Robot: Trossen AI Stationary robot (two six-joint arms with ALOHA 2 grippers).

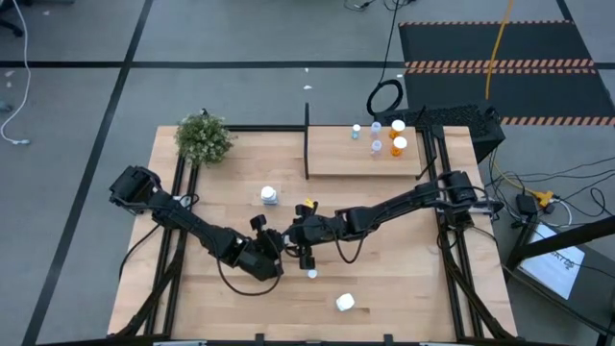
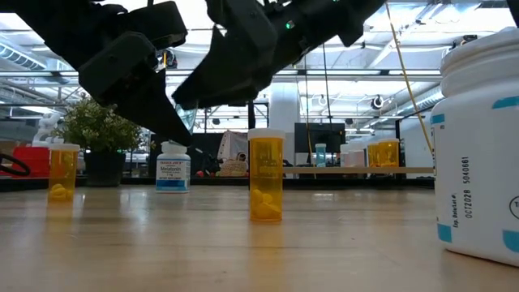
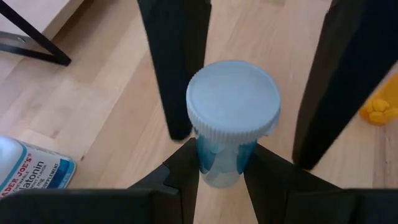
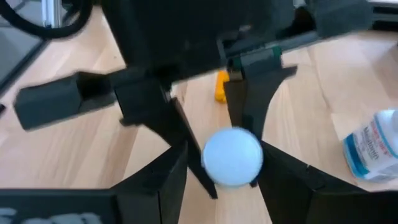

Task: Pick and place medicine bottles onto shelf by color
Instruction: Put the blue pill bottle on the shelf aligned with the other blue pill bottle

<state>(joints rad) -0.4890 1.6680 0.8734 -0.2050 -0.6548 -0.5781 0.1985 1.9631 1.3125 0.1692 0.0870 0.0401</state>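
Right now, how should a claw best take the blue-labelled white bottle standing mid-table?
Grip the white bottle across its round labelled body, below the cap, probably coming down from above: it stands upright, with nothing touching it.

You see black fingers (image 3: 177, 68) around a blue-tinted bottle (image 3: 225, 118) with a pale cap, and near that bottle an orange bottle (image 2: 266, 178) holding yellow pills, a white blue-labelled bottle (image 2: 173, 167), and light wood table (image 1: 404, 279).
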